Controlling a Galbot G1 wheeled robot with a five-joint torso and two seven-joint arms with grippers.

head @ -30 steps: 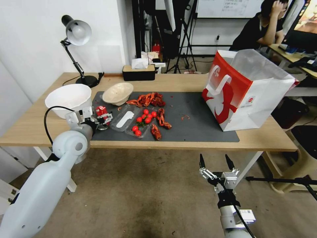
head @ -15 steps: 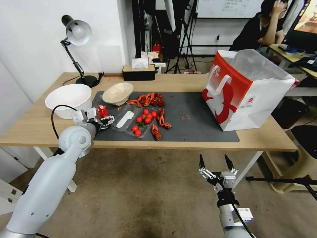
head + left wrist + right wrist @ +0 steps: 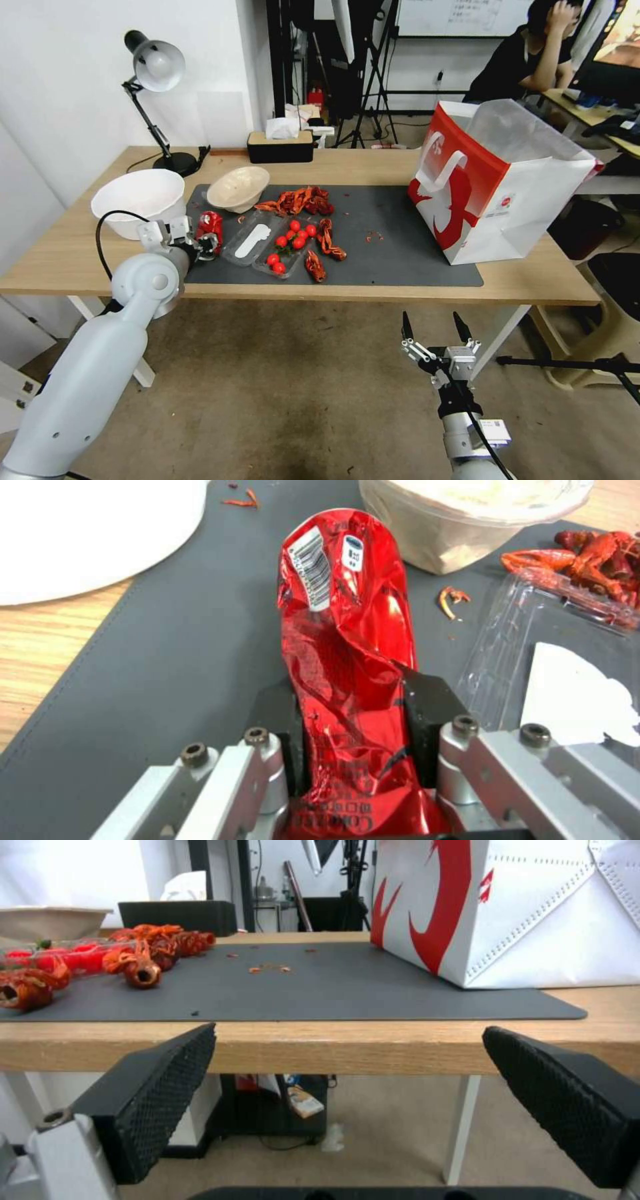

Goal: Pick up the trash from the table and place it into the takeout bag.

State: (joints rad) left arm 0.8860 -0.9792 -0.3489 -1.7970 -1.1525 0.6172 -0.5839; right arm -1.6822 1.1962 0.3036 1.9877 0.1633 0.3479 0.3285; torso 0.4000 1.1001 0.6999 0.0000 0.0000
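Crushed red can (image 3: 347,645) now upright in left end effector (image 3: 353,730) grip, over mat (image 3: 393,233).

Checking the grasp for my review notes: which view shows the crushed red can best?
The left wrist view: the crushed red can is close up, pinched between the left gripper fingers. The head view shows it small, at the mat's left end.
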